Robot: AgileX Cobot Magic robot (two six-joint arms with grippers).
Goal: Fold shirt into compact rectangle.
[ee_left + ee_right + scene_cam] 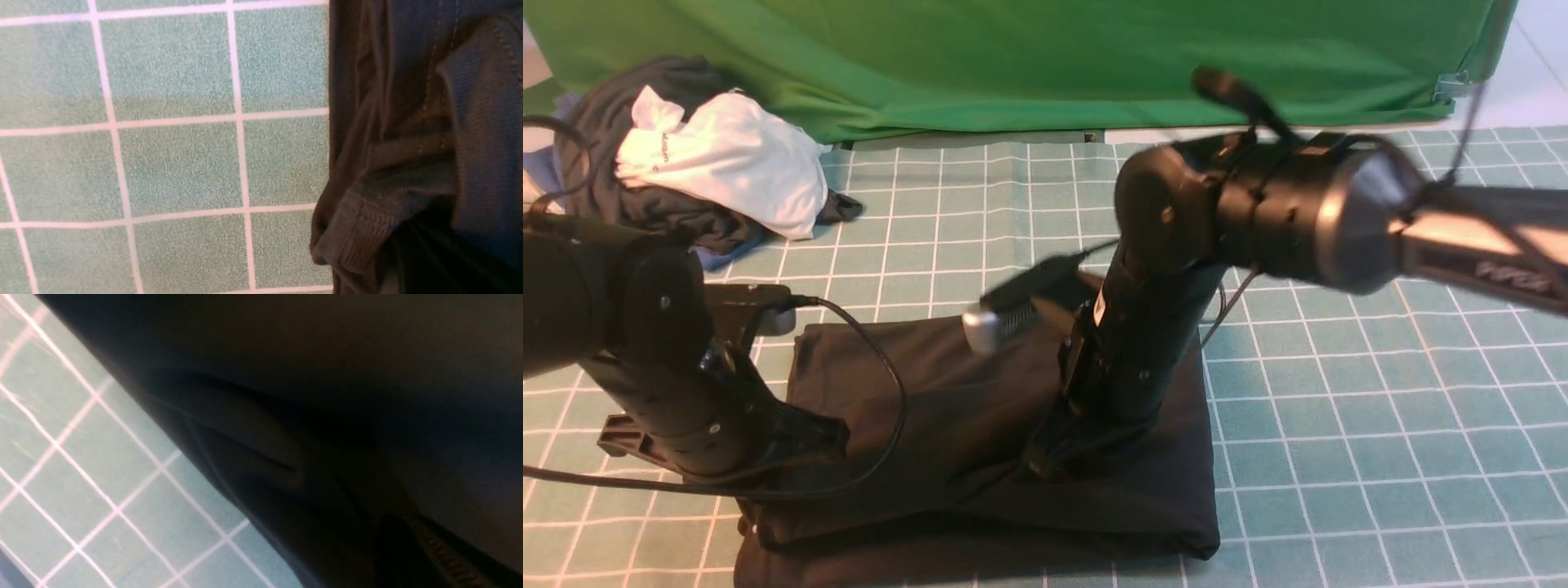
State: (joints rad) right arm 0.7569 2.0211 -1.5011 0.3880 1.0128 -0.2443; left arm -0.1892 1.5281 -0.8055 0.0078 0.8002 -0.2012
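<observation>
Teal grid table (1339, 392), green backdrop (1013, 57) behind: the shirt (964, 384) lies folded at ctr-near, under both my pincers.
My left pincer (817, 437) is at shirt's left edge and my right pincer (1043, 464) is down on its middle, so cloth is directly below both. Long side seems to run left-right. Spread or pinching cloth? I cannot tell, fingers hidden. Clothes heap (703, 163) is far-left, well apart.
</observation>
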